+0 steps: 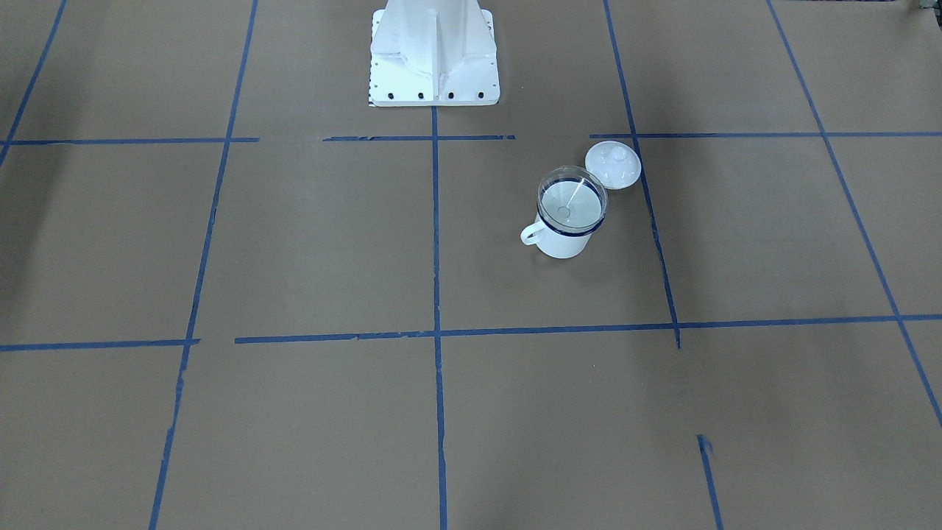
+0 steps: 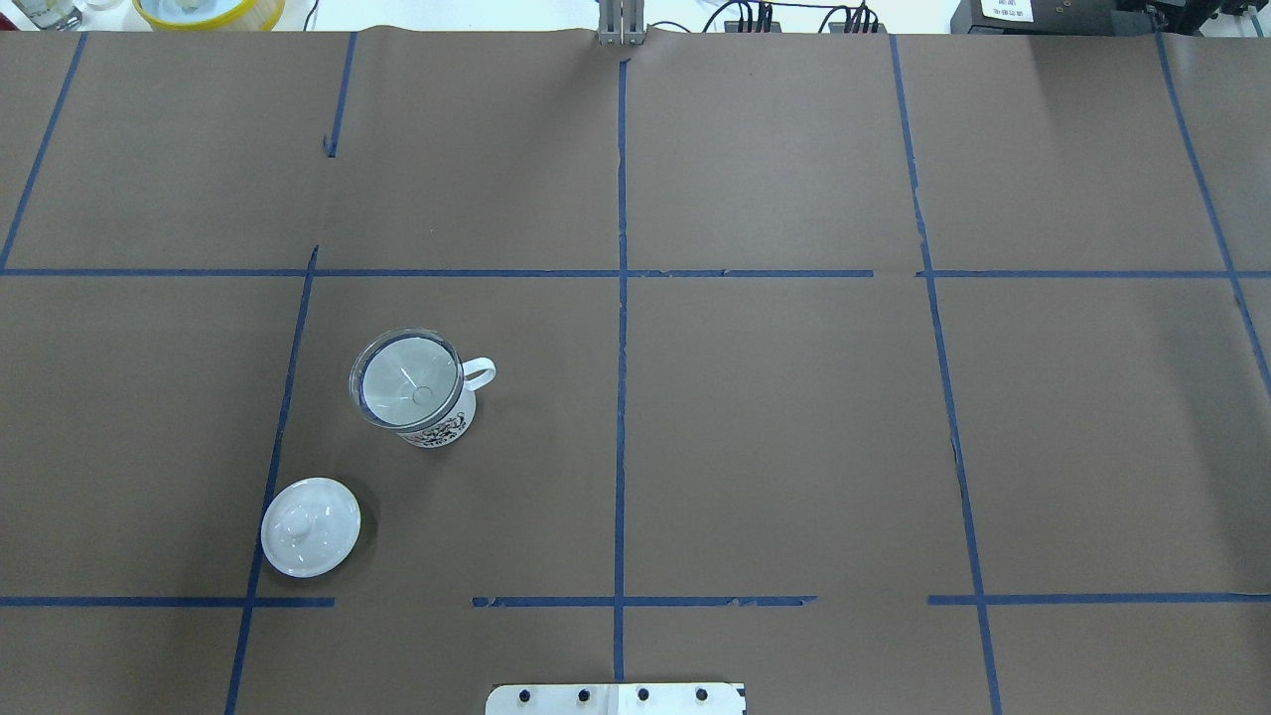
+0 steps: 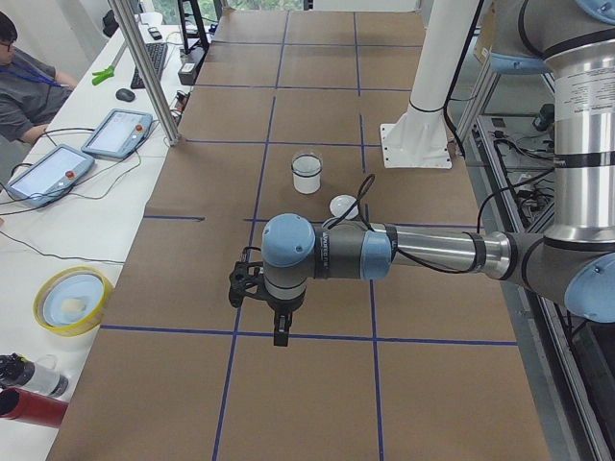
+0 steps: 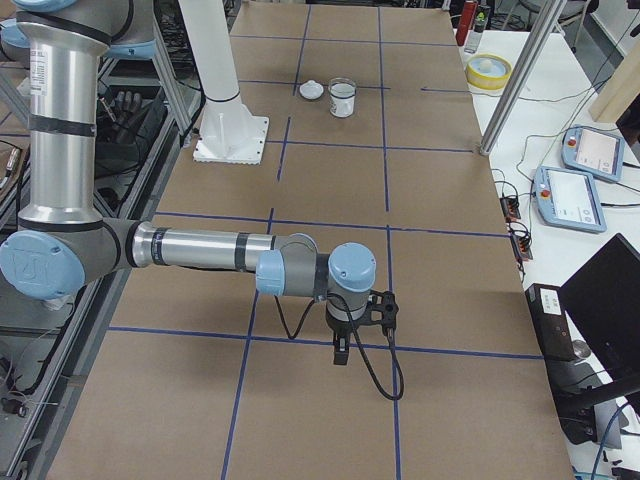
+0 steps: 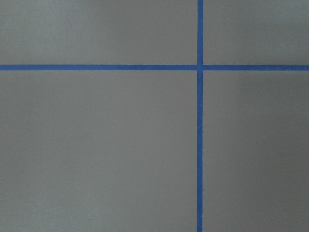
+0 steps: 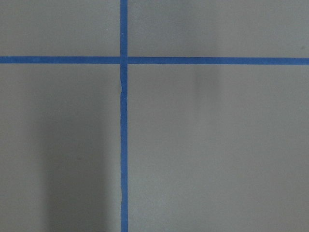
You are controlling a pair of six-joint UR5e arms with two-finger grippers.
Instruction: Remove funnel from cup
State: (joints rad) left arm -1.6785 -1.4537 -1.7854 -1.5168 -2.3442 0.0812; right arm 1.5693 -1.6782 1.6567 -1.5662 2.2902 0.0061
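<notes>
The clear funnel [image 1: 572, 193] sits mouth up in the white cup [image 1: 563, 244] with the dark blue rim, its stem down inside. In the overhead view the funnel [image 2: 407, 377] and cup [image 2: 444, 425] stand left of centre, handle to the right. My left gripper [image 3: 280, 334] shows only in the exterior left view, far from the cup [image 3: 307, 173]; I cannot tell if it is open. My right gripper [image 4: 340, 355] shows only in the exterior right view, far from the cup [image 4: 343, 97]; I cannot tell its state. Both wrist views show only brown paper and blue tape.
A white domed lid [image 2: 310, 526] with a knob lies on the table close to the cup, on the robot's side. The robot's white base [image 1: 434, 55] stands at the table's edge. A yellow bowl [image 3: 72, 300], tablets [image 3: 117, 132] and an operator [image 3: 29, 91] are beside the table.
</notes>
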